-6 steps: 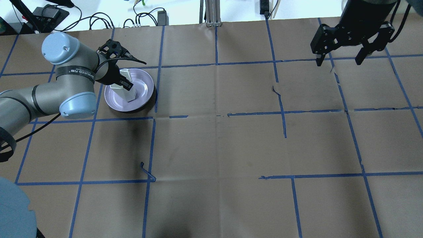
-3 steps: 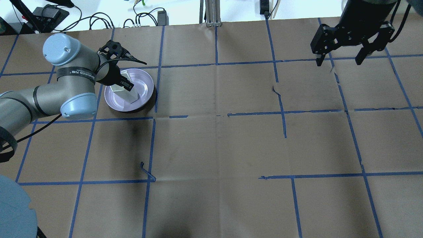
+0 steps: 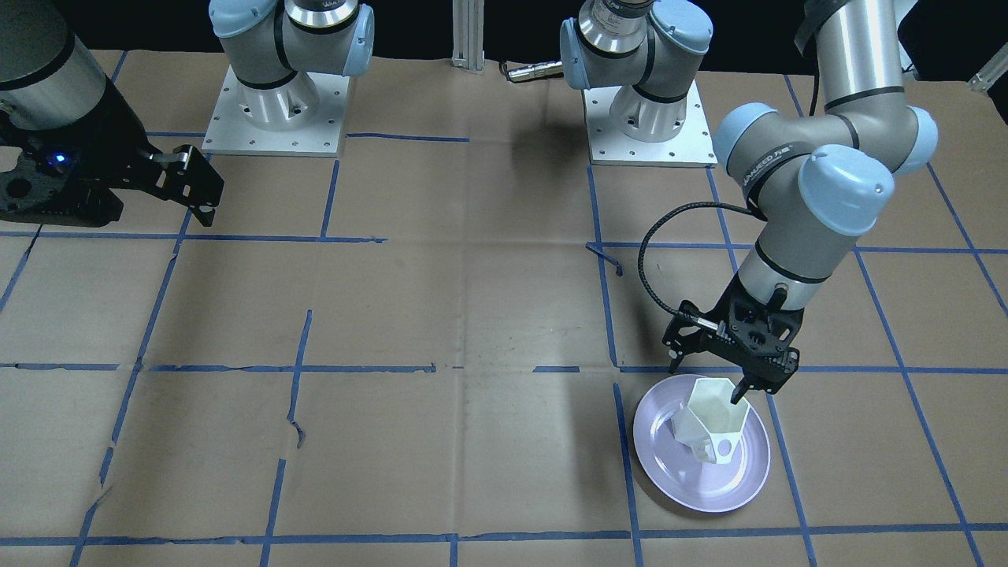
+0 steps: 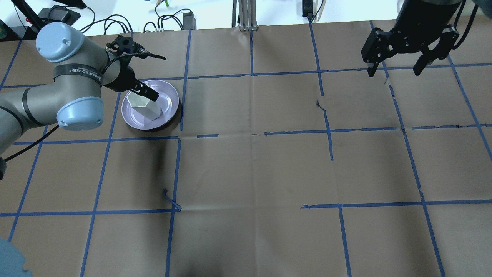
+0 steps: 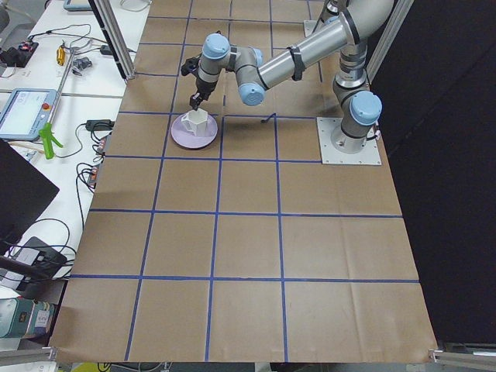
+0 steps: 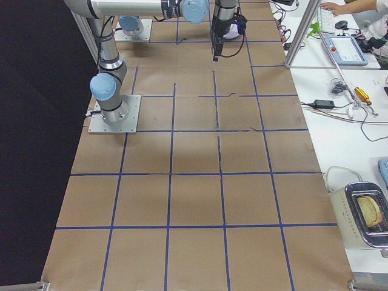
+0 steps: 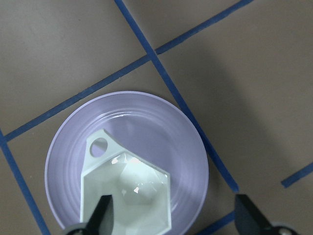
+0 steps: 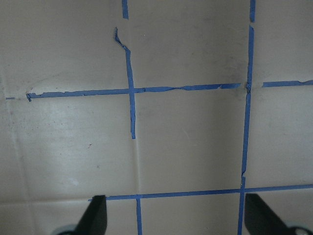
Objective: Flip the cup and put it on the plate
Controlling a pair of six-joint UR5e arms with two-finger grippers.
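The white faceted cup (image 4: 145, 107) stands upright, mouth up, on the lavender plate (image 4: 170, 93) at the table's far left. It also shows in the front view (image 3: 713, 421) and in the left wrist view (image 7: 129, 196), with its handle toward the plate's middle. My left gripper (image 4: 140, 90) hovers open just above the cup's rim and touches nothing; in the left wrist view (image 7: 173, 215) its fingers stand wide apart. My right gripper (image 4: 394, 71) hangs open and empty over the far right of the table.
Brown paper with blue tape lines (image 4: 251, 134) covers the table. Cables and power bricks (image 4: 169, 19) lie beyond its far edge. A metal post (image 4: 244, 15) stands at the far middle. The arm bases (image 3: 272, 102) are at the robot's side.
My left gripper has let go of the cup and risen a little toward the far side. The cup has gone from tilted in the fingers to standing on the plate. The right arm is still.
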